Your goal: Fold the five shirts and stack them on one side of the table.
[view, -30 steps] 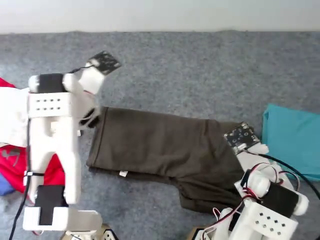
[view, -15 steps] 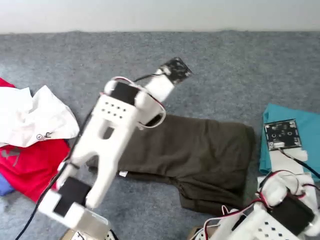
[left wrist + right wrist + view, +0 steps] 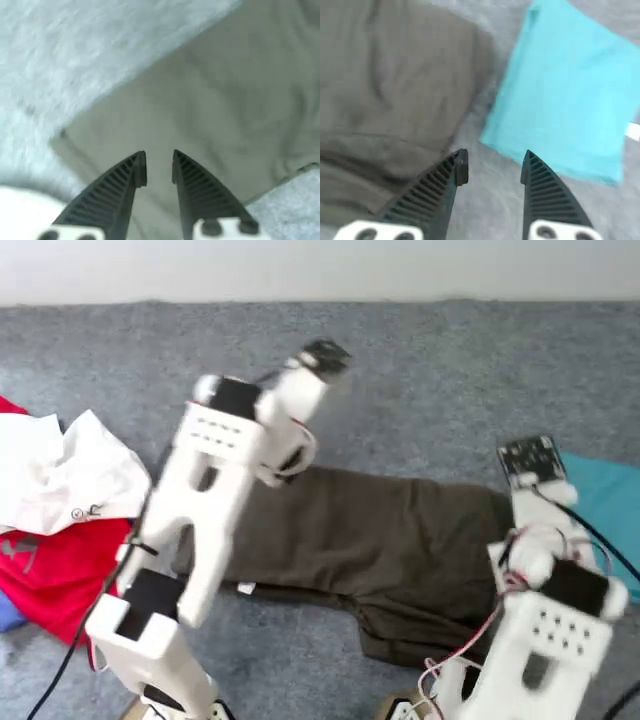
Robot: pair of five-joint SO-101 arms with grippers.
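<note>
A dark olive shirt point(image 3: 390, 540) lies spread flat in the middle of the grey carpeted table, with one sleeve toward the front. My left gripper point(image 3: 159, 169) hovers over that shirt point(image 3: 215, 100) near its far edge, fingers slightly open and holding nothing. My right gripper point(image 3: 492, 170) hangs open and empty over the strip of carpet between the olive shirt point(image 3: 395, 75) and a folded teal shirt point(image 3: 570, 85). The teal shirt point(image 3: 612, 510) lies at the right edge. A crumpled white shirt point(image 3: 60, 480) rests on a red shirt point(image 3: 50, 575) at the left.
The left arm point(image 3: 200, 520) crosses over the olive shirt's left part. The right arm point(image 3: 545, 590) stands at the front right. A bit of blue cloth point(image 3: 6, 615) peeks out under the red shirt. Bare carpet point(image 3: 450, 370) runs along the far side up to the wall.
The left arm swung from the olive shirt's left end to over its far edge near the middle. The right arm moved from the shirt's right end toward the teal shirt.
</note>
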